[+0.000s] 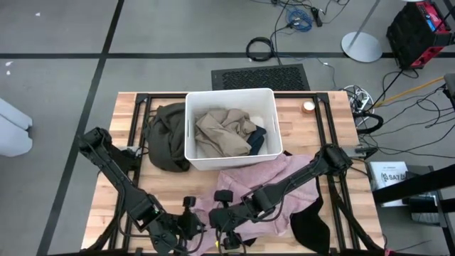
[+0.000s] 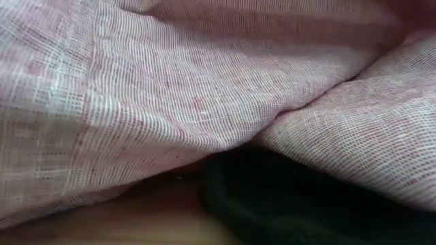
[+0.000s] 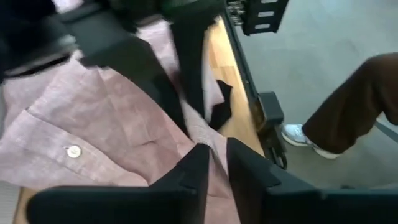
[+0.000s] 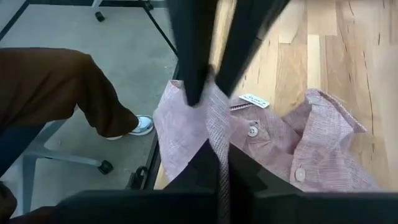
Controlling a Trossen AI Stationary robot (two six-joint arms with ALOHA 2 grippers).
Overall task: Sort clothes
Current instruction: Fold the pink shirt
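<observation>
A pink button shirt (image 1: 238, 179) lies spread on the wooden table's near half, and it fills the low view (image 2: 170, 88). My right gripper (image 1: 217, 219) is shut on a raised fold of it near the table's near edge. My left gripper (image 1: 197, 226) faces it there, with its fingers (image 3: 199, 171) a narrow gap apart and the same fold running between them. A black garment (image 1: 311, 224) lies at the near right. An olive-green garment (image 1: 165, 135) lies left of the bin. Beige (image 1: 220, 131) and dark teal (image 1: 257, 136) clothes lie in the white bin (image 1: 231, 92). My right gripper pinches a thin raised fold of the pink shirt (image 4: 217, 146) between its two fingers, close to the buttoned edge. It comes slanting down toward the table's near edge. The fold stands up as a ridge and the rest of the shirt lies on the table. My left gripper stands astride the same ridge (image 4: 210, 93) from the opposite side; whether its fingers touch the cloth I cannot tell.
A person's brown trouser leg and white shoe (image 3: 348, 106) stand on the floor just past the table's near edge, beside a chair's castor (image 4: 104, 167). A small round object (image 1: 308, 107) sits at the far right of the table. Bare wood shows right of the shirt (image 4: 348, 74).
</observation>
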